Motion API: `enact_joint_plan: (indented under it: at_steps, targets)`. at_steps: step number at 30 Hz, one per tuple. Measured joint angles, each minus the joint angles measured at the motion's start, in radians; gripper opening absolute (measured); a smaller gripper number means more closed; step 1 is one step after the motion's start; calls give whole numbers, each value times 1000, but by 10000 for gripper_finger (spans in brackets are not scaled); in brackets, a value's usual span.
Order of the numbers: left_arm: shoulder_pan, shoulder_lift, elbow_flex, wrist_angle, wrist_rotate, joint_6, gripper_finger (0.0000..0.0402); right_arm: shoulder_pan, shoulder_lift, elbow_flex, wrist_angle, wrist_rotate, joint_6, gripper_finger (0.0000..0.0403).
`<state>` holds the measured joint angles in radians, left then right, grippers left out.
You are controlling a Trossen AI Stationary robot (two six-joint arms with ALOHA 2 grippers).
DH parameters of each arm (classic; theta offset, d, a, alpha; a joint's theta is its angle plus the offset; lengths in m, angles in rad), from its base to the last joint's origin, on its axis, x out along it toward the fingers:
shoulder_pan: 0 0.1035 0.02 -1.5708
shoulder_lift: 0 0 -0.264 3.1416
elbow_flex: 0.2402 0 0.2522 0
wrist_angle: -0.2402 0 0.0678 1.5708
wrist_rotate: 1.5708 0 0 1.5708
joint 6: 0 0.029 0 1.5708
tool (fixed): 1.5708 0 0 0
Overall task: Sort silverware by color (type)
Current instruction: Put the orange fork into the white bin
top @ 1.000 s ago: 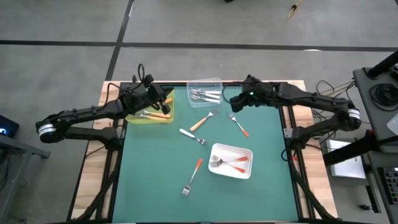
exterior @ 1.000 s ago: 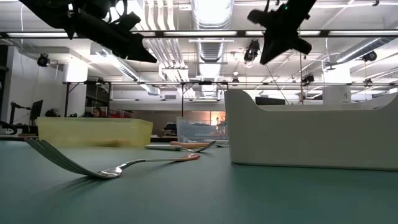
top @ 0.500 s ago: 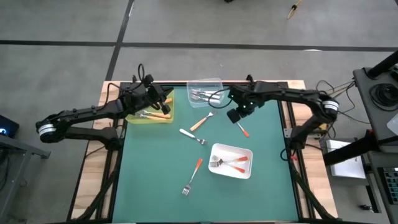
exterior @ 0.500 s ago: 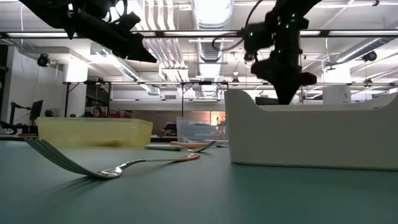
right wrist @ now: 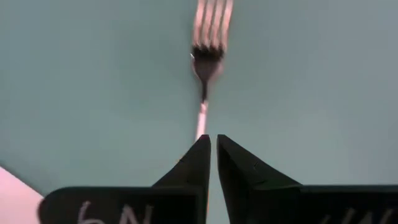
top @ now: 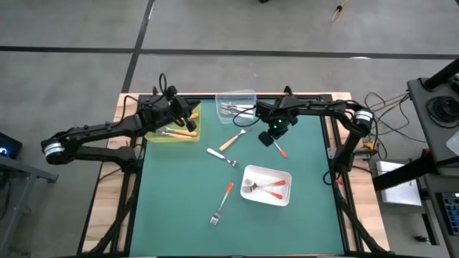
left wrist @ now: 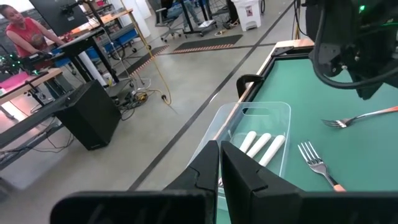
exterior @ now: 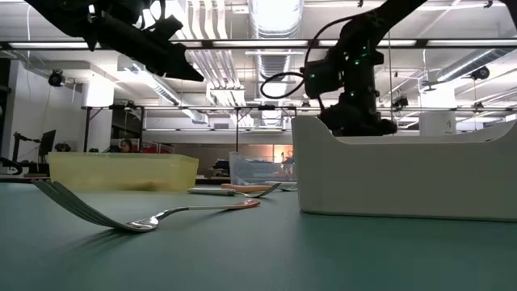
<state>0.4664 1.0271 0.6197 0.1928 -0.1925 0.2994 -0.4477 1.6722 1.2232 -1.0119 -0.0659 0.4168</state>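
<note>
The right hand (top: 268, 136) is hanging low over the green worktop (top: 308, 208), directly above a red-orange-handled fork (top: 277, 146) lying beside the clear tray (top: 236, 104); its fingers (right wrist: 194, 163) are almost together with only a thin gap between them, and the fork's tines are showing just past their tips in the right wrist view, with nothing gripped. The left hand (top: 188, 115) is waiting with fingers pressed together over the yellow tray (top: 153, 135), which is holding orange-handled forks (top: 179, 132). White-handled forks (top: 235, 110) are lying in the clear tray, and two red-handled forks (top: 267, 188) are lying in the white tray (top: 285, 175). Loose on the worktop are sitting a tan-handled fork (top: 231, 140), a white-handled fork (top: 221, 156) and another red-handled fork (top: 222, 201)
</note>
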Motion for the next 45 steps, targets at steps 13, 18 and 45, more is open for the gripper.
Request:
enact_joint_plan:
  at_steps: [13, 18, 45]
  targets:
    - [0, 0, 0, 1, 0, 3, 0, 0, 84, 0, 66, -1, -41, 187]
    - [0, 0, 0, 1, 0, 3, 0, 0, 113, 0, 82, 25, -43, 190]
    - [0, 0, 0, 1, -3, 6, 0, 2, 113, -46, 103, 44, -67, 13]
